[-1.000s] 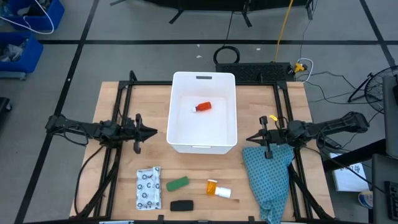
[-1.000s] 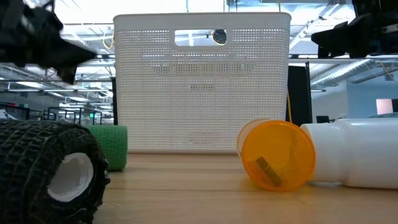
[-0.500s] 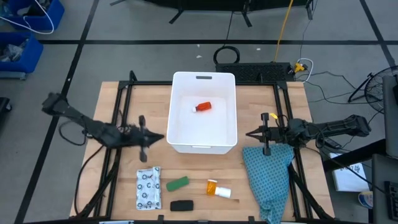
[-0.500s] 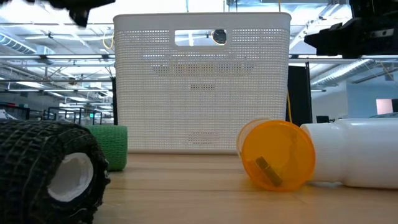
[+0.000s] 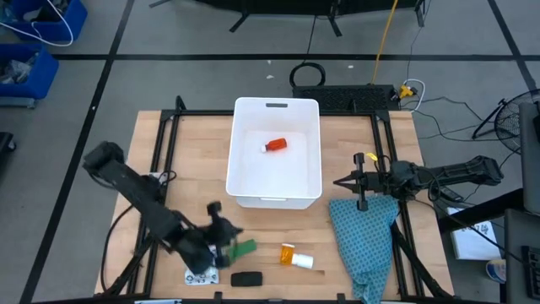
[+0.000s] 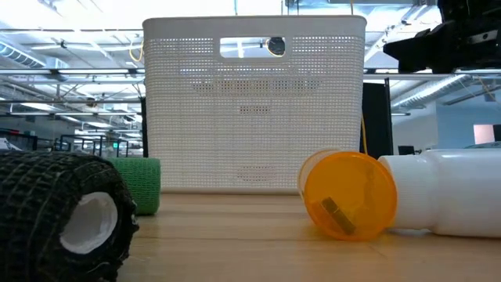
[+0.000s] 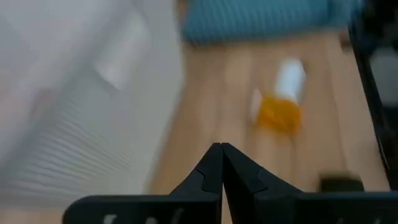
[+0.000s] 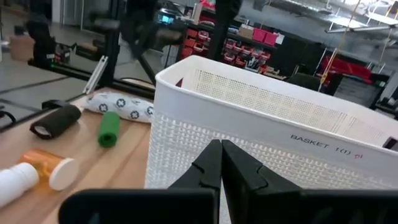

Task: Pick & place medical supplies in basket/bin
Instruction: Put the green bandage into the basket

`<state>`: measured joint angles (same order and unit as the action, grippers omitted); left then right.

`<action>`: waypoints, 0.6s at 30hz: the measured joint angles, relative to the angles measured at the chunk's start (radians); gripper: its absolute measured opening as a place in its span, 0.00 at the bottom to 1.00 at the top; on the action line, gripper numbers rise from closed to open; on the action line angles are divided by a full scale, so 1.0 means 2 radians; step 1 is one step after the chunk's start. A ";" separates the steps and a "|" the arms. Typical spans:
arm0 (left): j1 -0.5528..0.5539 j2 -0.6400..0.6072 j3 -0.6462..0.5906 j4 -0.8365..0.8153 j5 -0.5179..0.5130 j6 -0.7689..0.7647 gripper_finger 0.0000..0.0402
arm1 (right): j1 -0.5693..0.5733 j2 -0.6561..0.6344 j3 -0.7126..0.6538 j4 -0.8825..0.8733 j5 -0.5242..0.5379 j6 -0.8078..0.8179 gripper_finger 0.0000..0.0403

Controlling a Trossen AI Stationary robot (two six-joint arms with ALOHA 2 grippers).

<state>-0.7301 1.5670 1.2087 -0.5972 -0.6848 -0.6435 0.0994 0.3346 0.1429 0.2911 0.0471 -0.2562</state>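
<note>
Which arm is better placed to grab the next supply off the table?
Left. Its gripper hovers over the green roll, beside the white packet. The right gripper waits beside the basket, farther from the supplies.

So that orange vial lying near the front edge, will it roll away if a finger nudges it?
Probably. The orange vial lies on its side on the bare table, and its round end faces the low camera, so it should roll readily. It looks nearly empty, with one small piece inside, so likely light. Smooth plastic may slip in a pinch.
</note>
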 joint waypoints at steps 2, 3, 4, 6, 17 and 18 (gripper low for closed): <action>-0.001 0.033 0.004 0.008 0.040 -0.012 0.01 | 0.000 0.000 0.000 -0.002 0.000 0.006 0.00; -0.001 0.047 0.005 0.011 0.057 -0.020 0.01 | 0.000 0.000 0.000 -0.001 0.000 0.009 0.00; -0.001 0.059 0.005 0.011 0.070 -0.032 0.02 | 0.000 0.000 0.000 0.000 0.000 0.014 0.00; 0.001 0.080 0.005 0.012 0.093 -0.067 0.06 | 0.000 0.000 0.000 0.003 0.000 0.028 0.00; 0.025 0.106 0.005 0.011 0.185 -0.132 0.61 | 0.000 0.000 0.000 0.018 0.000 0.007 0.00; 0.030 0.106 0.005 0.011 0.185 -0.135 0.66 | 0.000 0.000 0.000 0.018 0.000 0.003 0.00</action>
<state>-0.6698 1.7798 1.2190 -0.5762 -0.3149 -0.9136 0.0994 0.3344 0.1432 0.3275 0.0467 -0.2511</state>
